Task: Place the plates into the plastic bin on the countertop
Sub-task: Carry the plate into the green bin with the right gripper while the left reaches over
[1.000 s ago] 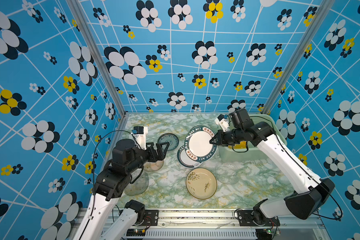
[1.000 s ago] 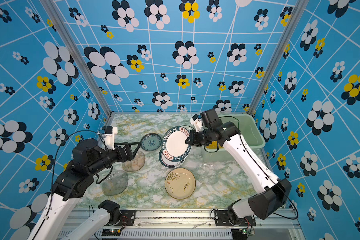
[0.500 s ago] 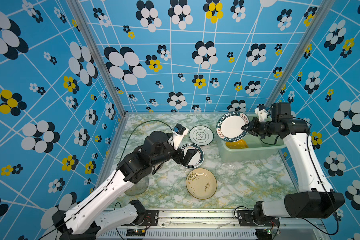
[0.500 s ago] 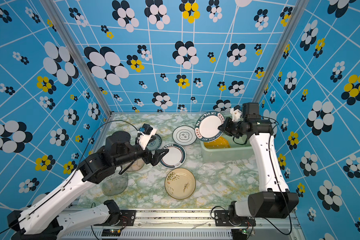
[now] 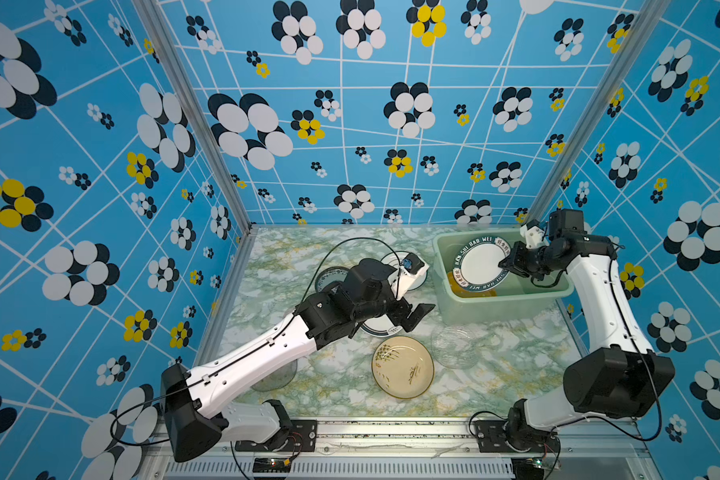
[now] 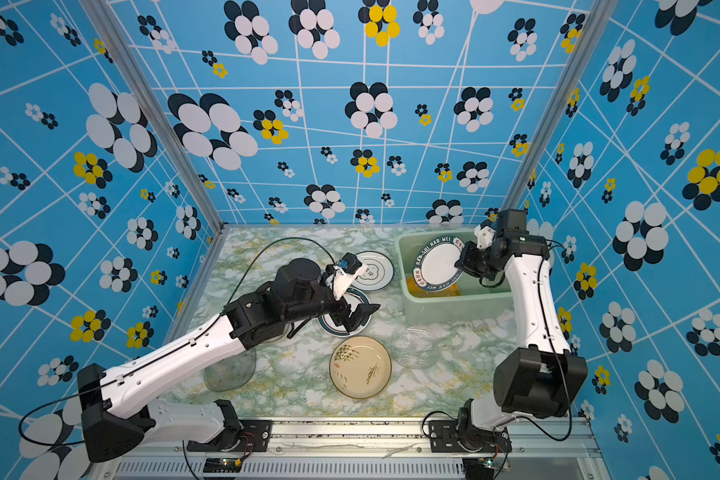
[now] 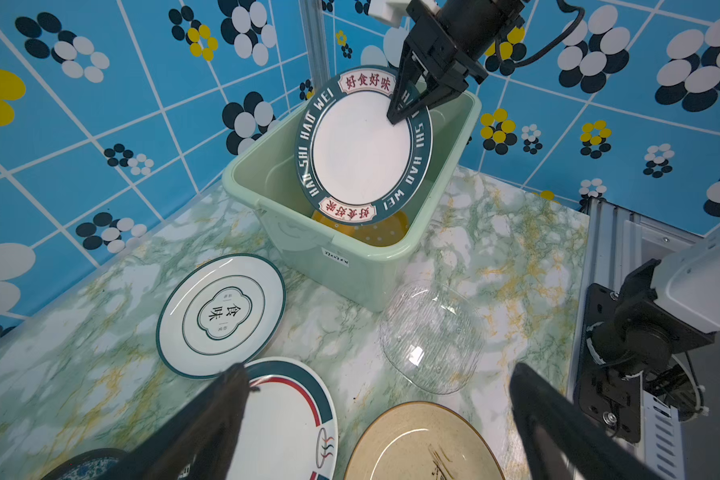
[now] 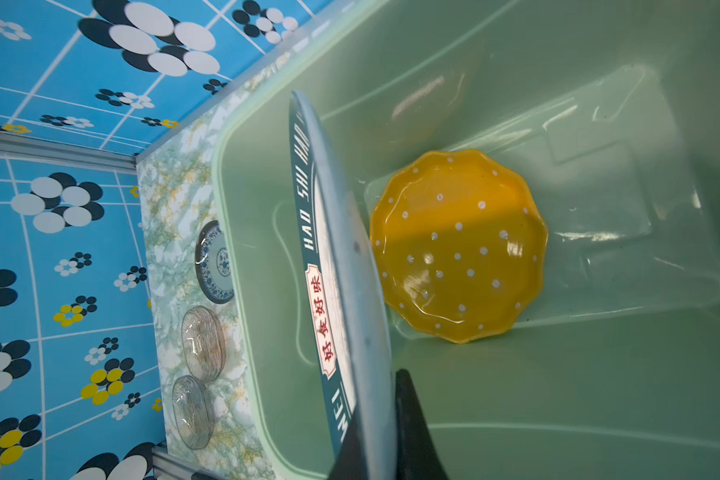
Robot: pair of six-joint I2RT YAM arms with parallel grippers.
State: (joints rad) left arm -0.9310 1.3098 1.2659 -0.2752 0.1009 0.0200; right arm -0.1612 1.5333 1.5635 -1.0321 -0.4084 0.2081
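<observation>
Green-rimmed plate (image 5: 479, 266) tilted on edge in plastic bin (image 5: 495, 309) w/ rim pinched by right gripper (image 5: 506, 262); left gripper (image 5: 416, 316) spread wide over striped plate (image 7: 283, 415) on surface (image 5: 337, 376).

Both top views gaze steeply down from high in front, taking in the whole desk (image 5: 341, 386). Left wrist camera looks low across it at the bin (image 7: 371, 274); right wrist camera stares close inside that same bin.
</observation>
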